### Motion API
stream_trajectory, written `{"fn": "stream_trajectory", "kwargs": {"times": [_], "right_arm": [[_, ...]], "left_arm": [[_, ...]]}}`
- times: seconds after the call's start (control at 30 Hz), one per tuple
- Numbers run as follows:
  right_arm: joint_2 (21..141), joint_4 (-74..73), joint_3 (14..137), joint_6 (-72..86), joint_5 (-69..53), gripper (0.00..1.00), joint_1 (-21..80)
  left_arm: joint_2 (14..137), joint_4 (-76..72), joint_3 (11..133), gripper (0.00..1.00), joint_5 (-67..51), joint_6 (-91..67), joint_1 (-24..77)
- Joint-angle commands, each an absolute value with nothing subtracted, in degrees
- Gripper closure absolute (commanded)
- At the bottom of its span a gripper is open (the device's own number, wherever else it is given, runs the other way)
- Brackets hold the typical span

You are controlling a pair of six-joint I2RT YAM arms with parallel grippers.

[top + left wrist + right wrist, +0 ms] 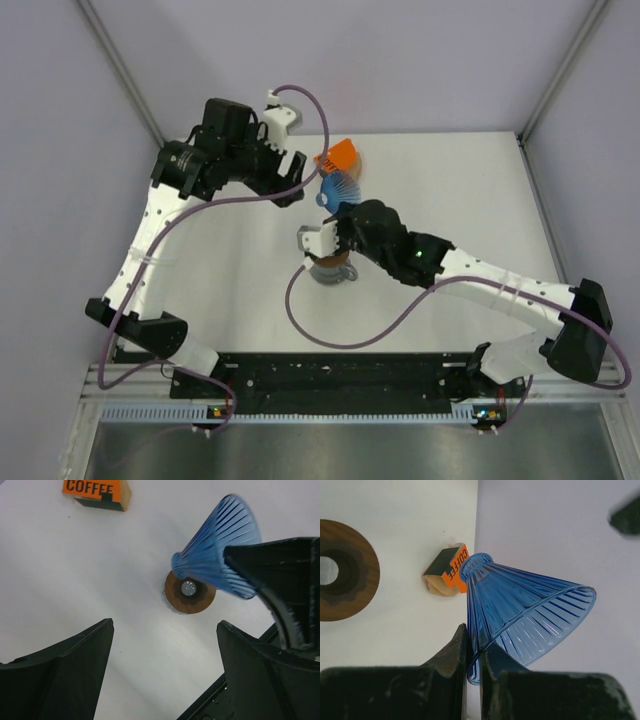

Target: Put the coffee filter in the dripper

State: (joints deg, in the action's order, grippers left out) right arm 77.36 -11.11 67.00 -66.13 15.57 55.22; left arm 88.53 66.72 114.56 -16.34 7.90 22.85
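The coffee filter, pinched by its rim in the right gripper (472,662), hangs tilted above the brown ring (176,600) mid-table, presumably bound for it. The left gripper (165,625) gapes empty; no other coffee filter shows clearly near the far orange box (95,490).

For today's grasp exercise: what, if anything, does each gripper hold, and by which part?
The right gripper pinches the coffee filter by its rim; the left gripper holds nothing.

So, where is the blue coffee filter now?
In the top view the coffee filter hangs over the table's middle, its rim pinched in the right gripper, between the orange box and the brown ring.
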Motion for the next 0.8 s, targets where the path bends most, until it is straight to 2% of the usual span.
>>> {"fn": "stream_trajectory", "kwargs": {"times": [0.0, 0.27, 0.53, 0.6, 0.77], "right_arm": [[76.46, -9.84, 66.01, -79.0, 27.32, 1.0, 62.74], [80.24, -9.32, 66.79, -82.88, 35.06, 1.0, 67.85], [81.21, -7.56, 67.41, -84.11, 34.54, 1.0, 68.64], [81.12, -7.38, 67.59, -84.11, 34.1, 1.0, 68.99], [80.51, -7.21, 67.33, -82.45, 33.23, 1.0, 69.35]], "left_arm": [[85.25, 65.48, 117.86, 0.1, -14.77, 10.02, 28.99], [86.83, 65.48, 114.09, 0.11, -8.37, 8.88, 32.86], [88.77, 64.87, 109.87, 0.26, -5.89, 8.97, 34.63], [89.29, 65.04, 109.25, 0.35, -6.41, 8.44, 34.45], [90.35, 65.92, 108.72, 0.8, -9.4, 7.21, 34.37]]}}
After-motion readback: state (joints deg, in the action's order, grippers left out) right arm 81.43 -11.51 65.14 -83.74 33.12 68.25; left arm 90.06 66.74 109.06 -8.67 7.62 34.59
